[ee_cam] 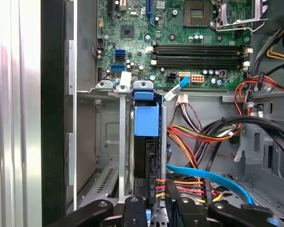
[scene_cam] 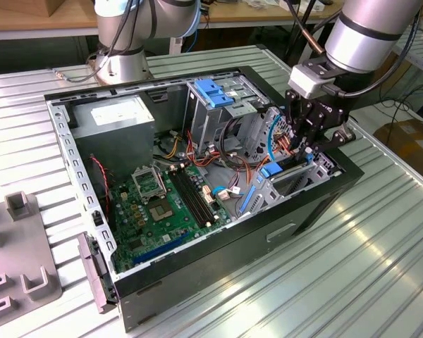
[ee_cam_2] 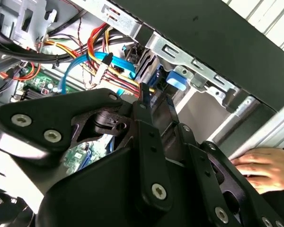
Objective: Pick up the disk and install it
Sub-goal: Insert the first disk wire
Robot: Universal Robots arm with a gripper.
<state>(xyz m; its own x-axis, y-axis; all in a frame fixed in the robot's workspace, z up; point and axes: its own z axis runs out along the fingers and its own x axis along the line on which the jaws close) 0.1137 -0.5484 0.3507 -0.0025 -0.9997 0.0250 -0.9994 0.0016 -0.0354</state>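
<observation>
The disk [ee_cam: 146,120] stands on edge in the narrow metal bay at the front corner of the open computer case [scene_cam: 317,204]. It is a black slab with a bright blue end tab. In the exterior view the disk [scene_cam: 271,171] lies at the case's right end, with a blue rail slanting down beside it. My gripper [scene_cam: 304,148] reaches down into that corner from above. In both wrist views the black fingers [ee_cam: 173,194] flank the disk's near end and press on it. The gripper [ee_cam_2: 156,106] looks shut on the disk [ee_cam_2: 175,78], and my gripper [ee_cam: 154,201] hides part of that near edge.
Red, yellow and black wires and a thin blue cable [ee_cam: 208,177] crowd the space beside the bay. The motherboard [scene_cam: 162,204], power supply [scene_cam: 120,116] and a tall grey cage with a light-blue latch [scene_cam: 215,91] fill the case. A person's hand [ee_cam_2: 262,168] rests outside the case wall. A grey fixture [scene_cam: 21,246] sits at the exterior view's left.
</observation>
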